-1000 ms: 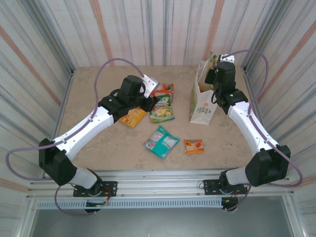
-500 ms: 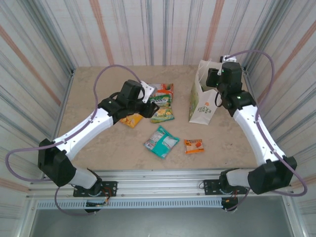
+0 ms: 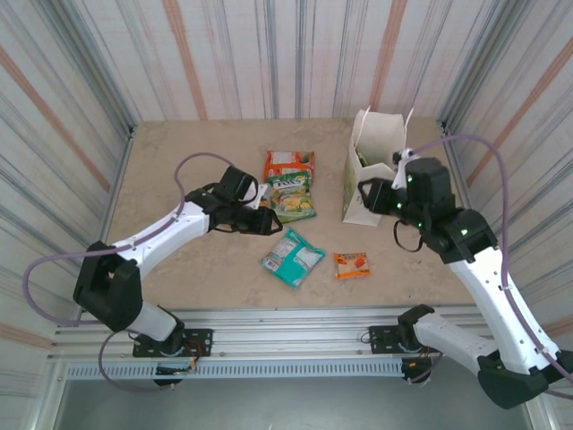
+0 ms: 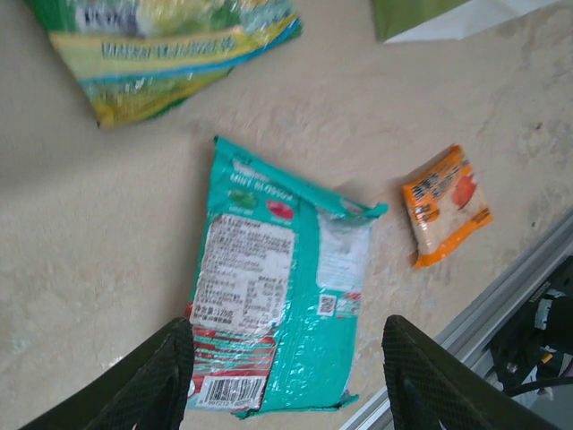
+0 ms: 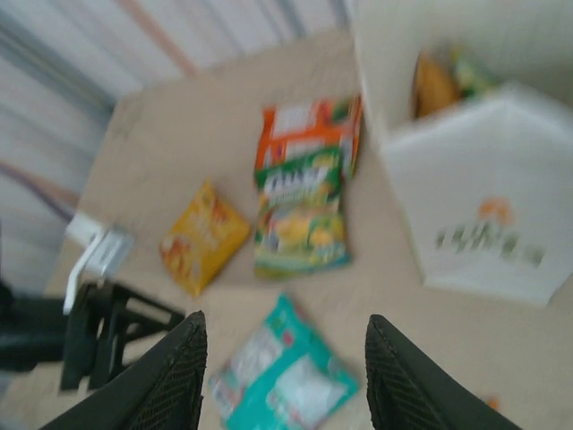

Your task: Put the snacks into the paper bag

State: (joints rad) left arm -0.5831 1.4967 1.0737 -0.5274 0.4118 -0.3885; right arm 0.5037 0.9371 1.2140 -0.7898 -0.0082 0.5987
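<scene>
Both hands are open and empty. The left hand [image 4: 286, 367] hovers over the teal packet [image 4: 277, 296]. The right hand [image 5: 282, 376] hangs near the white paper bag [image 3: 369, 152], which stands upright at the far right of the surface [image 3: 179, 157]. A green packet [image 3: 294, 197] and a small orange packet [image 3: 352, 264] lie loose.

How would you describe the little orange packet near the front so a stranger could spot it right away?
Find the white paper bag standing at the right rear of the table, then come straight toward the near edge. There lies the small orange packet, just right of the larger teal packet without touching it. It is the smallest packet on the table.
</scene>
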